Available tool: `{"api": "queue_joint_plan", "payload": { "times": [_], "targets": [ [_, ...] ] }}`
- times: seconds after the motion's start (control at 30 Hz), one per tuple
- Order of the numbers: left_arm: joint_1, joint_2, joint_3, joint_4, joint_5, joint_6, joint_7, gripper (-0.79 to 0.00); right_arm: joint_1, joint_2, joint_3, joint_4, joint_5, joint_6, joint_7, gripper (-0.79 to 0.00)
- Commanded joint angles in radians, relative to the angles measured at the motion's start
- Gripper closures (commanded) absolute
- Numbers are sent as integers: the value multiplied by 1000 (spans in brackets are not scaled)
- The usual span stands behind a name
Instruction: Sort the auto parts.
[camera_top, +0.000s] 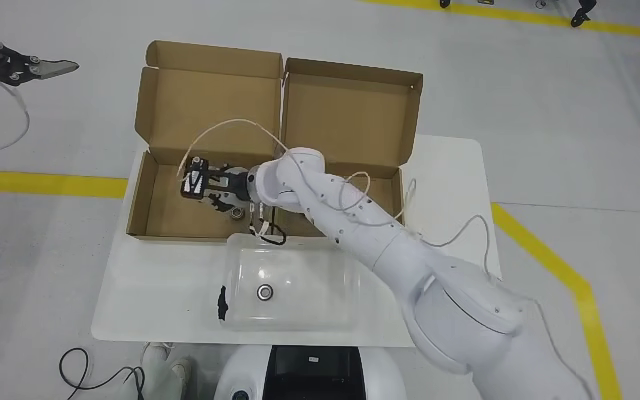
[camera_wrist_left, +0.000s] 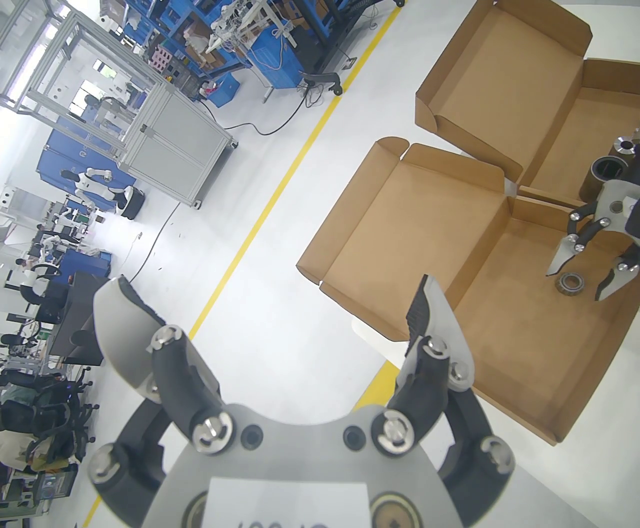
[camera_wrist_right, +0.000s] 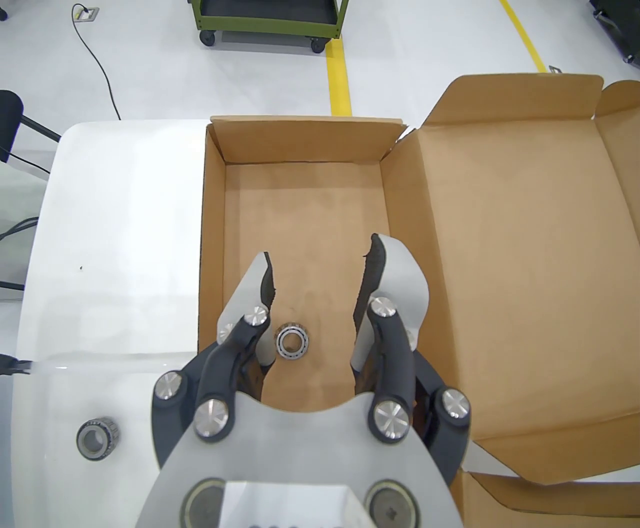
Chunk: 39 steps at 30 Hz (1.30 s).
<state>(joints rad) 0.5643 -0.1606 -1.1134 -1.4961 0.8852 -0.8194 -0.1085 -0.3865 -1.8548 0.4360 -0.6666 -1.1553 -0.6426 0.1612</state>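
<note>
White table (camera_top: 455, 190), open cardboard box (camera_top: 158, 203), 2nd box (camera_top: 350, 115) beside it, clear tub (camera_top: 315, 300)

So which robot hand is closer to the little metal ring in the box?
The right. The right gripper is part open, held well above the ring in the box. The left gripper is far off, out over the floor beyond the box.

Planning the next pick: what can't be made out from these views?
Top view: the right arm covers the right box's floor, hiding any contents.
Left wrist view: metal parts in that box are cut off by the edge.
Top view: the black item on the clear bin is too small to identify.
</note>
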Motion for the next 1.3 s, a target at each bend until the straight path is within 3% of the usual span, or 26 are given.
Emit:
{"api": "queue_joint_plan", "payload": {
  "times": [0.0, 0.3, 0.6, 0.8, 0.97, 1.27],
  "targets": [
    [0, 0, 0, 0, 0, 0, 0, -785, -29, 28, 24, -77, -14, 11, 42, -326],
    [0, 0, 0, 0, 0, 0, 0, -785, -272, 184, 210, -548, -112, 11, 306, -326],
    [0, 0, 0, 0, 0, 0, 0, -785, -553, 299, 376, -912, -163, -189, 510, -351],
    [0, 0, 0, 0, 0, 0, 0, -785, -688, 340, 417, -1035, -201, -240, 558, -357],
    [0, 0, 0, 0, 0, 0, 0, -785, -774, 361, 414, -1088, -256, -213, 574, -354],
    [0, 0, 0, 0, 0, 0, 0, -785, -817, 373, 358, -1053, -332, -154, 580, -345]
  ]
}}
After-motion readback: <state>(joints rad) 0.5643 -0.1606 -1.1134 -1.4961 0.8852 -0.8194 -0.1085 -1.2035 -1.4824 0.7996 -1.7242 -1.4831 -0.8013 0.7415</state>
